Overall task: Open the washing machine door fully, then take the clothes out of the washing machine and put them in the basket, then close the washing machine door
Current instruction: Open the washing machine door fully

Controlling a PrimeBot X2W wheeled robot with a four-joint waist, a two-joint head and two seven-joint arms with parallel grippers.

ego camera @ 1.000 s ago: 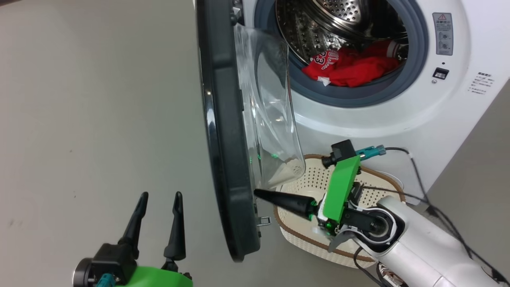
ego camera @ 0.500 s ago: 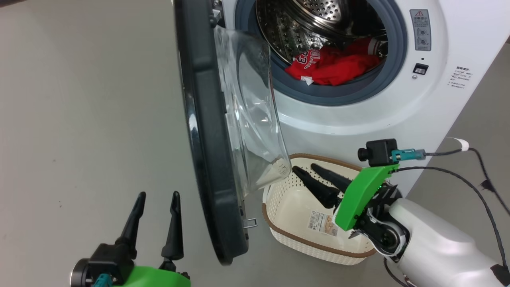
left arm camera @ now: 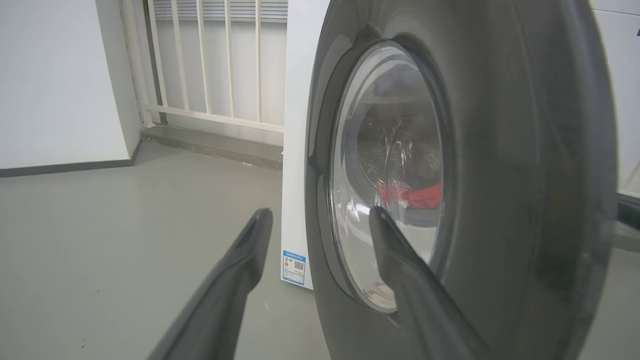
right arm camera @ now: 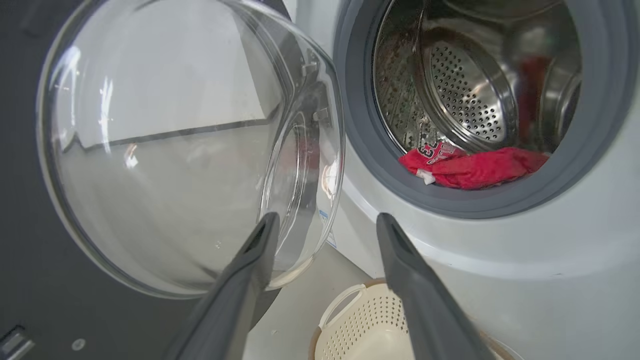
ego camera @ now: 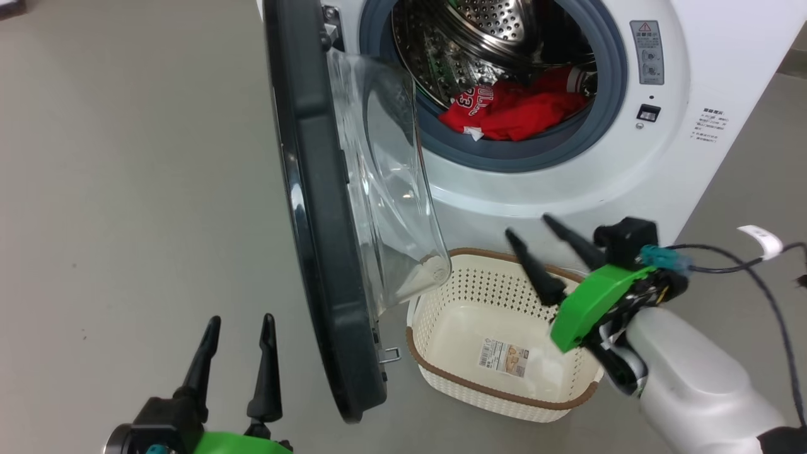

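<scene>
Hovering over the far right rim of the basket: right gripper, fingers spread wide, nothing between them, tips aimed up at the washing machine front. Not touching the basket or the machine.

Left gripper is low at the near left over the floor, also spread wide and empty. It sits just left of the washing machine door bottom edge, clear of it in the head view.

Door stands open, edge-on to the head camera, with its glass bowl bulging toward the machine and overhanging the basket's left end.

Basket sits on the floor against the machine front, below the opening. It holds no garments, just a sticker on its bottom.

Clothes are in the drum, a red heap at the front lip just behind the grey gasket, white lettering showing.
</scene>
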